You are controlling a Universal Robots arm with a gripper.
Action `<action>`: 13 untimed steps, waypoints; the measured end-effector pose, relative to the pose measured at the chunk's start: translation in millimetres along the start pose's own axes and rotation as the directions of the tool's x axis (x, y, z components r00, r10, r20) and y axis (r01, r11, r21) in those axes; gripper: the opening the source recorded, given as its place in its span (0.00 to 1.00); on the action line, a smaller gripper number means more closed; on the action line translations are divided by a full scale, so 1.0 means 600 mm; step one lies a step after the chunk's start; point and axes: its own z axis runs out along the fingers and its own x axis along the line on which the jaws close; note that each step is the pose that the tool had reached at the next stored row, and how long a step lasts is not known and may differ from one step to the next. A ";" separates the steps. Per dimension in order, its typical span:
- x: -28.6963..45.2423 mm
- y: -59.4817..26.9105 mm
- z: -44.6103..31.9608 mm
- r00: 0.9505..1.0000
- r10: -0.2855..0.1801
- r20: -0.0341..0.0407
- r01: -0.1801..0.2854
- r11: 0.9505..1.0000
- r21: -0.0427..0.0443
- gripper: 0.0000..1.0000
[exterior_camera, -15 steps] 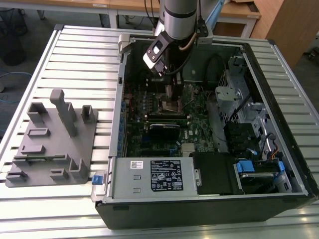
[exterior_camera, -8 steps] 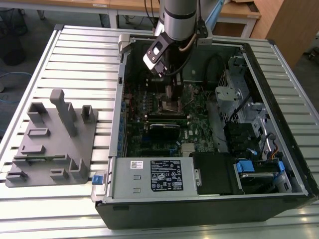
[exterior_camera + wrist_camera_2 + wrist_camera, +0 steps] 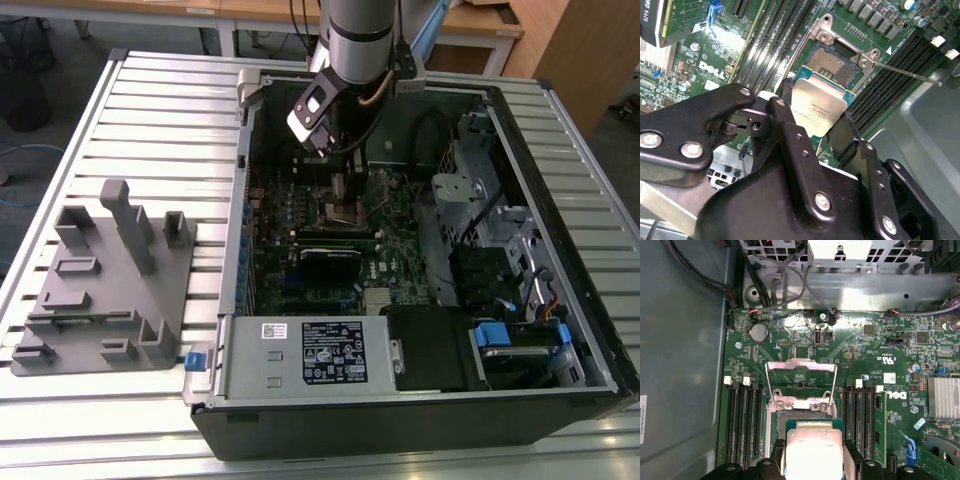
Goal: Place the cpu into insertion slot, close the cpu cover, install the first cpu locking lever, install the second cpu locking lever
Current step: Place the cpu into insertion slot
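Observation:
My gripper (image 3: 817, 107) is shut on the cpu (image 3: 818, 112), a flat square chip with a pale metal top pinched by its edges between the black fingers (image 3: 790, 120). The chip hangs tilted just above the near edge of the insertion slot (image 3: 832, 62), whose dark centre is bare. In the first wrist view the cpu (image 3: 812, 447) partly overlaps the insertion slot (image 3: 790, 416). The cpu cover (image 3: 800, 364) stands swung open behind it. A thin locking lever (image 3: 905, 72) sticks out sideways, unlatched. In the exterior view the gripper (image 3: 340, 190) is down inside the computer case over the slot (image 3: 345, 212).
Rows of black memory slots (image 3: 742, 420) flank the socket on both sides. A black ridged module (image 3: 325, 262) lies just in front of it, then the power supply (image 3: 305, 355). Case walls (image 3: 240, 150) surround the board. A grey fixture stand (image 3: 105, 280) sits at the exterior view's left.

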 end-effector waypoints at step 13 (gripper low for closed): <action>0.000 0.000 0.004 1.000 0.000 0.000 0.000 1.000 0.000 0.54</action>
